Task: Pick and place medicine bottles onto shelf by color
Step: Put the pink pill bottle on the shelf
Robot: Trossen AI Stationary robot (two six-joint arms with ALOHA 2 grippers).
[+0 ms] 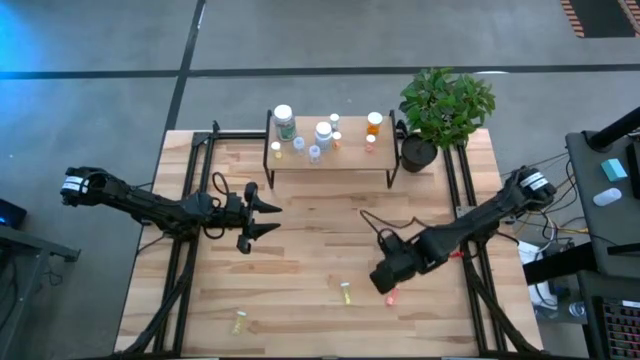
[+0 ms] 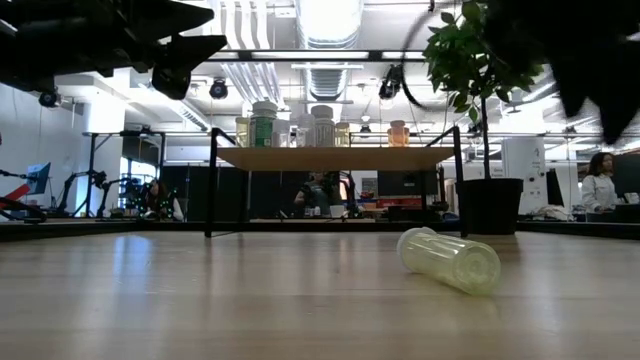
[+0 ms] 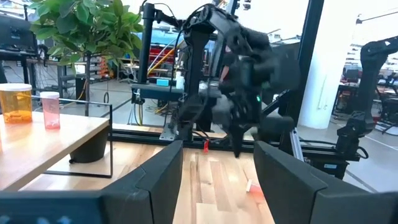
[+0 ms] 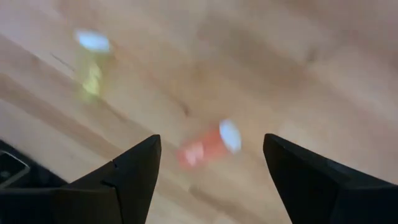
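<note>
Wooden surface [image 1: 300, 250] carries all. Left pincer [image 1: 268, 218] hovers mid-left, fingers half open, empty. Yellow bottle [image 1: 239, 322] lies near front-left edge; second yellow bottle [image 1: 345, 292] lies front-centre. Shelf [image 1: 330, 158] at back centre holds white, yellow and orange bottles upright. Right pincer [image 4: 211, 168] hangs over orange bottle [image 4: 205, 146] lying on surface, fingers wide, not touching. Potted plant [image 1: 440, 110] stands just beside shelf's right end.

Legible text: none. The labels on the medicine bottles [image 1: 285, 121] standing on the shelf [image 1: 350, 160] are too small to read in any view. No brand, number or sign can be read on the bench [image 1: 300, 250] or in the room behind.
</note>
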